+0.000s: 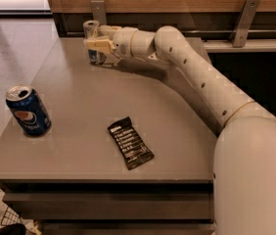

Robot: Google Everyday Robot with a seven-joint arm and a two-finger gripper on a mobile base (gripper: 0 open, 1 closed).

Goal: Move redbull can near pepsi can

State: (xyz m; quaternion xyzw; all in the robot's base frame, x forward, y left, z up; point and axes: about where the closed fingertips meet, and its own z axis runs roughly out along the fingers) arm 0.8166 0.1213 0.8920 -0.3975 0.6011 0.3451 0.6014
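Gripping the redbull can (91, 31) squarely at mid-height should keep it from tipping; the gripper (95, 45) is right at it by the table's (177, 131) far edge, but I cannot tell whether it has clamped on. The can stands upright, long axis vertical, well apart from the pepsi can (29, 110)

Two cans and a snack bar on one table

The redbull can (91, 29) stands near the far edge of the table (79, 89), left of centre, with the gripper (96, 38) right at it, coming in from the right. The pepsi can (29, 110) stands near the front left corner, well apart from the redbull can. A wrapped snack bar (130, 142) lies flat toward the front, right of the pepsi can. The arm (196, 72) stretches over the table's right side.
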